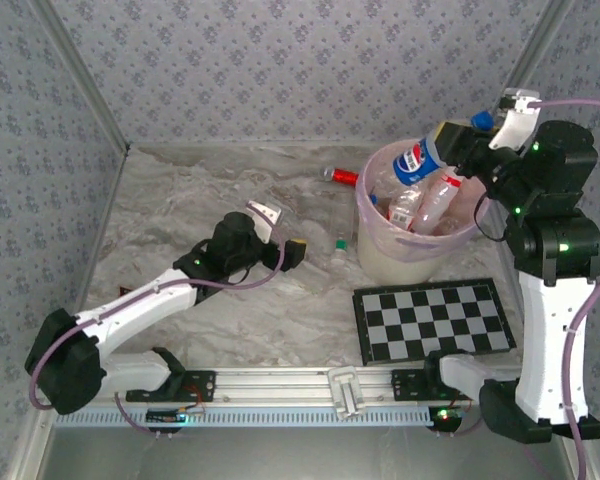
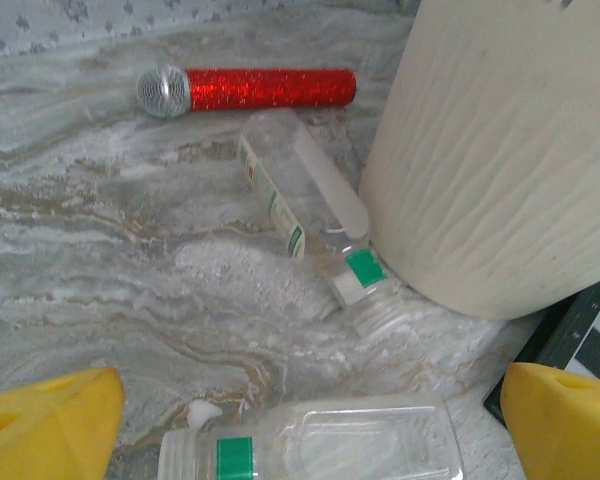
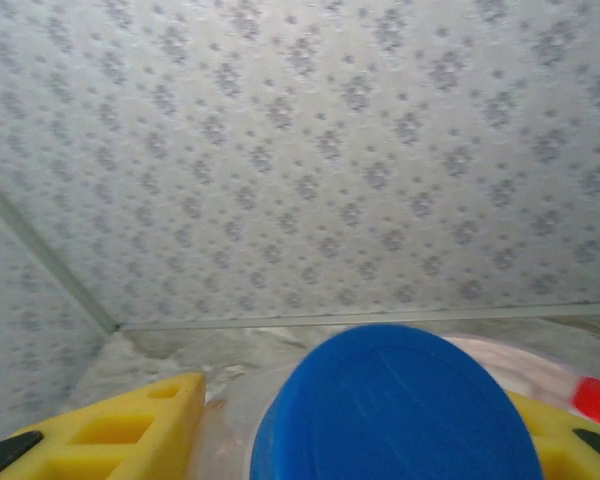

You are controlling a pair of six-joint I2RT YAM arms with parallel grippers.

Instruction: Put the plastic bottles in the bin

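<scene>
Right fingers (image 3: 130, 425) grip blue-capped bottle (image 3: 395, 410); left fingers (image 2: 50, 420) wide, seemingly empty.

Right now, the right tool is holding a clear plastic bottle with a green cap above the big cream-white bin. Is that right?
Not quite: the cap is blue, not green, as the right wrist view shows. The rest holds: the right tool holds the clear plastic bottle above the big cream-white bin.
</scene>
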